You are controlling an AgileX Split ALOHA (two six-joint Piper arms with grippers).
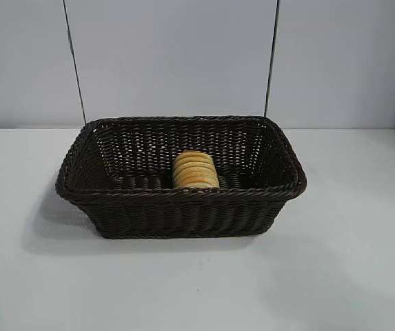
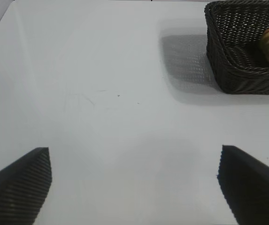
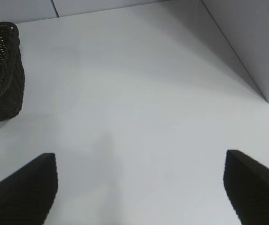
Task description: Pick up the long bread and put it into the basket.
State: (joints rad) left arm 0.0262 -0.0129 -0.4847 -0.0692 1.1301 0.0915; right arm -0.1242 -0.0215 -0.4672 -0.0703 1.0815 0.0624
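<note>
On the white table, frame centre, your long bread already lies in the basket, looking light, ridged, best gripped mid-length; left gripper and right gripper hang spread, empty

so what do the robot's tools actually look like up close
Only the fingertips show, in the wrist views. The left tool has two black, wedge-shaped fingers with a fine ribbed texture. The right tool has matching dark wedges. No cables, markings or arm links are visible.
</note>
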